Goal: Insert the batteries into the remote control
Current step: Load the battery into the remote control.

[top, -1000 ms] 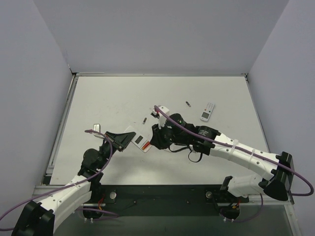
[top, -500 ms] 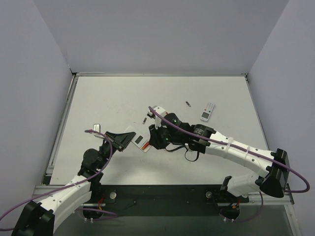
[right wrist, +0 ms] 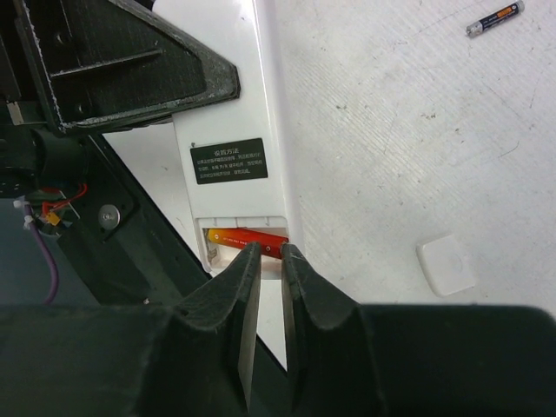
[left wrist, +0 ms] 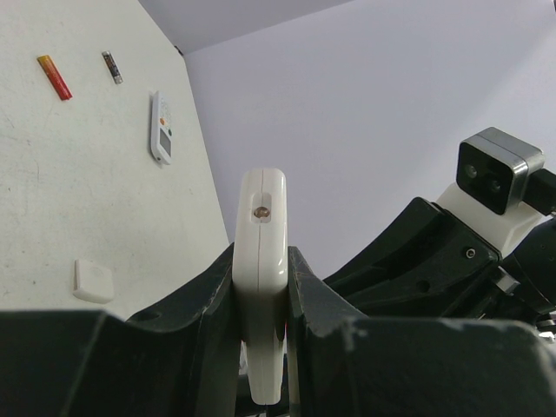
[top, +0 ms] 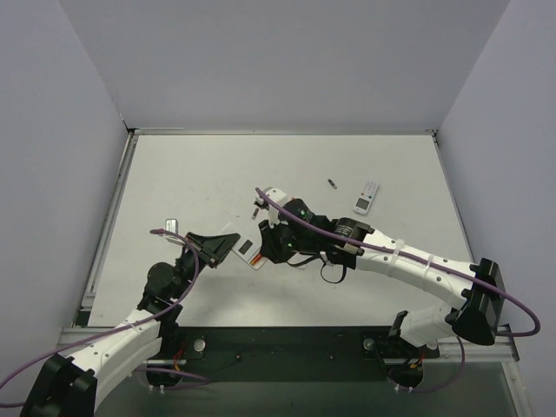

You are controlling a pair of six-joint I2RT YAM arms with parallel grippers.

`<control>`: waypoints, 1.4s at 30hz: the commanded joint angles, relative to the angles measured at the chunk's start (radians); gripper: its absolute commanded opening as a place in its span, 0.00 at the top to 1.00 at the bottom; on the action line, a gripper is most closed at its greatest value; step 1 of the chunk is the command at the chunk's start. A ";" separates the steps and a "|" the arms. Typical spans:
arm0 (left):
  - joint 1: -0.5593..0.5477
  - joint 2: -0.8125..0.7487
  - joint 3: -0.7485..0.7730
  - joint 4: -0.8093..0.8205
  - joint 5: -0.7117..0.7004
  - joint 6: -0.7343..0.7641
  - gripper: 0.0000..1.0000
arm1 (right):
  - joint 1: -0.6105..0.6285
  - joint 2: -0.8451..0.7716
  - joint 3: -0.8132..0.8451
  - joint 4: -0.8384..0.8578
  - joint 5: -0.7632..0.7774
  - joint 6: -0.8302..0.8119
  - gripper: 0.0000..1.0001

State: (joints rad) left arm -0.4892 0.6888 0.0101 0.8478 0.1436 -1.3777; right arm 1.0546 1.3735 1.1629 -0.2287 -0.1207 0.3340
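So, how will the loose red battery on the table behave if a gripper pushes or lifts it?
The red battery is a small cylinder lying on its side on the flat table, so a sideways push would probably roll it. It looks rigid and smooth, so a narrow pinch may let it slip or pivot.
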 commanded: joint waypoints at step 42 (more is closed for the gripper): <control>-0.015 -0.097 -0.076 0.270 -0.085 -0.153 1.00 | 0.174 0.142 -0.135 0.149 0.268 -0.185 1.00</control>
State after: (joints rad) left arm -0.4885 0.6502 0.0097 0.7879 0.0334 -1.3800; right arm 1.1740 1.4479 1.0931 -0.0479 0.0910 0.2272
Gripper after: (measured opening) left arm 0.305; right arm 0.001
